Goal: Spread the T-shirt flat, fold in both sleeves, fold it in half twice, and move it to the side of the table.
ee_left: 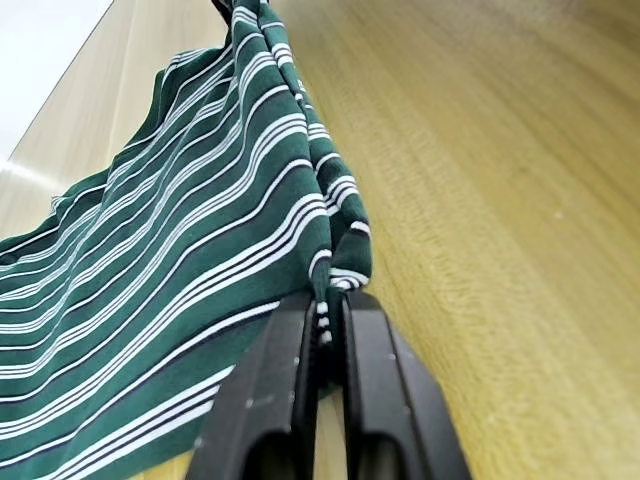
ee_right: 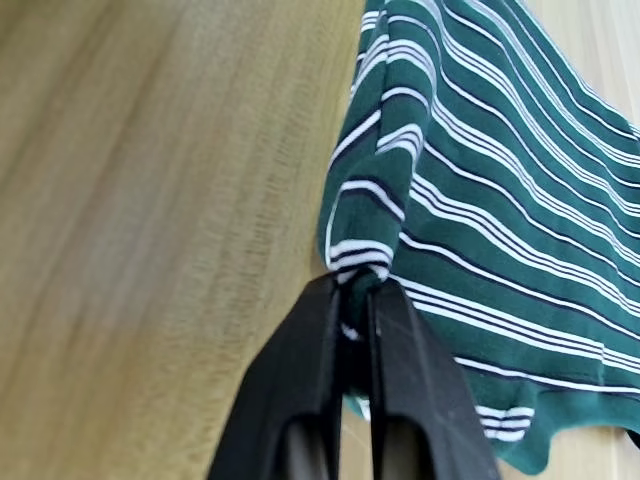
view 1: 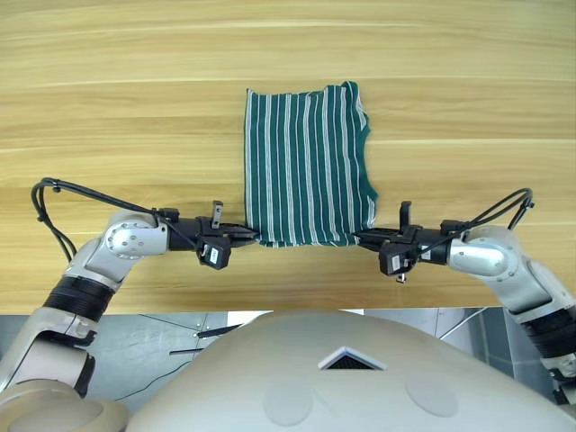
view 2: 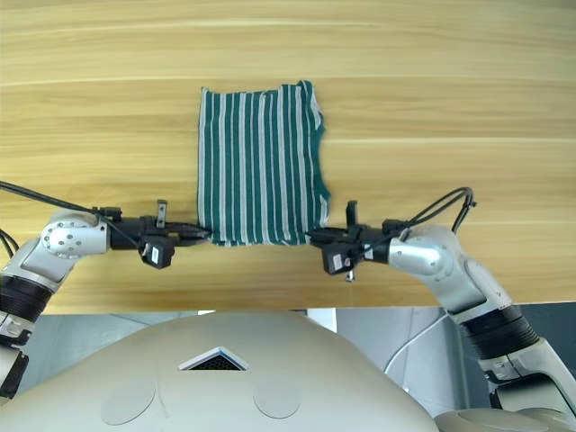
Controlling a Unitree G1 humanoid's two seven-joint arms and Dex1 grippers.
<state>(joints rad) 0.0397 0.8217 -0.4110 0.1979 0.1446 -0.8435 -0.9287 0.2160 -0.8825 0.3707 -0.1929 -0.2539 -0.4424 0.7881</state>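
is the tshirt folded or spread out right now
Folded: the T-shirt lies as a narrow rectangle, no sleeves sticking out, with stacked layers showing at its near corners.

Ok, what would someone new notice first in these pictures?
A green striped T-shirt, folded into a narrow panel, lies in the middle of a light wooden table. The left gripper and the right gripper are each shut on one of its near corners, one at either side.

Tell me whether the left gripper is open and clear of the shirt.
No: in the left wrist view the left gripper is shut, its two fingers pinching a bunched corner of the T-shirt.
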